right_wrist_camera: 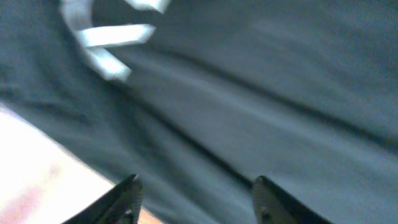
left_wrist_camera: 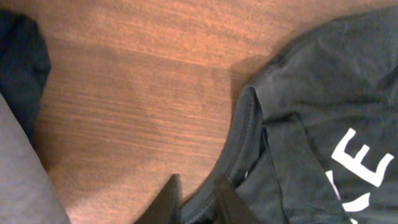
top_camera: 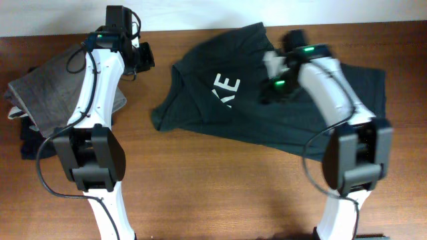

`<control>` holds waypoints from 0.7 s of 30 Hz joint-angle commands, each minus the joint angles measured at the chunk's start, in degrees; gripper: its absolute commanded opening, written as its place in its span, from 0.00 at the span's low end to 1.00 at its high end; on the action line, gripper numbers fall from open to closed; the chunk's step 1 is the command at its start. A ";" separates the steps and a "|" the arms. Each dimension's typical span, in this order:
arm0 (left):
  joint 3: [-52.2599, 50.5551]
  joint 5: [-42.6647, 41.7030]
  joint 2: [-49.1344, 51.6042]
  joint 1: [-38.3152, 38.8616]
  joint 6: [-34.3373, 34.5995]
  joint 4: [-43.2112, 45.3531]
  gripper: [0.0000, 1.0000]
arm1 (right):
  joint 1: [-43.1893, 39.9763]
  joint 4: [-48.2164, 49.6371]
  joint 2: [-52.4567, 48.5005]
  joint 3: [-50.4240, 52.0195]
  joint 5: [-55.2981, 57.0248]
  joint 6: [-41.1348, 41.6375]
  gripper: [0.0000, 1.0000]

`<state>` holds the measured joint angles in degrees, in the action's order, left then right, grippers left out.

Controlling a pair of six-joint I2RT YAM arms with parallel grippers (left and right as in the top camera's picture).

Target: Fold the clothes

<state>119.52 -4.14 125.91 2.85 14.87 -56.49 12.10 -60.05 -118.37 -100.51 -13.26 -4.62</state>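
Right pincer (right_wrist_camera: 196, 199) gapes wide, nothing between its fingers, low over the shirt (top_camera: 233, 120), right of the shirt's white letters (top_camera: 228, 90). Left pincer (left_wrist_camera: 199, 205) narrowly parted at the shirt's left edge, hem showing in the gap. Shirt rumpled, flat on table (top_camera: 220, 187). Grey trousers (top_camera: 47, 87) well left of shirt.

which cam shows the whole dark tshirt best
Overhead: the whole T-shirt shows, crumpled, only partly covered by the right arm. The left wrist view gives just its collar edge and some white lettering; the right wrist view is a blurred close-up of fabric.
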 commanded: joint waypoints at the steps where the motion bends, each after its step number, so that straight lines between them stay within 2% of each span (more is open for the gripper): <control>1: 0.33 -0.98 -0.35 -0.39 0.07 0.50 0.31 | 6.03 2.51 0.55 -0.81 0.00 -1.22 0.61; 3: 0.33 -0.98 -0.35 -0.39 0.07 0.50 0.35 | 10.19 3.48 0.50 -0.81 4.72 -2.64 0.60; 4: 0.33 -0.98 -0.35 -0.42 0.07 0.48 0.41 | 11.65 3.82 0.44 -0.81 7.78 -2.62 0.57; 5: 0.33 -0.94 -0.35 -0.42 0.07 0.48 0.51 | 13.55 4.31 0.11 -0.79 11.67 -2.62 0.56; 7: 0.33 -0.28 -0.35 -0.39 0.04 0.50 0.65 | 16.28 5.57 -0.70 -0.74 16.48 -2.64 0.53; 9: 0.33 1.01 -0.35 -0.39 0.07 0.52 0.74 | 18.47 7.17 -1.86 -0.74 18.56 -2.64 0.44; 13: 0.33 3.56 -0.35 -0.39 0.07 0.52 0.93 | 20.63 10.58 -4.61 -0.74 18.56 -2.62 0.44; 15: 0.33 3.54 -0.35 -0.39 0.09 0.48 0.98 | 21.03 12.33 -6.16 -0.74 18.45 -2.56 0.44; 19: 0.33 3.52 -0.35 -0.39 0.07 0.48 0.99 | 21.40 15.10 -8.63 -0.74 17.97 -2.45 0.45; 21: 0.33 3.52 -0.35 -0.39 0.09 0.48 0.99 | 21.44 16.11 -9.33 -0.74 17.84 -2.45 0.52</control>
<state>119.52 -1.45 125.91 2.70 15.03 -56.12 33.12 -44.75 -126.72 -100.51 3.36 -6.98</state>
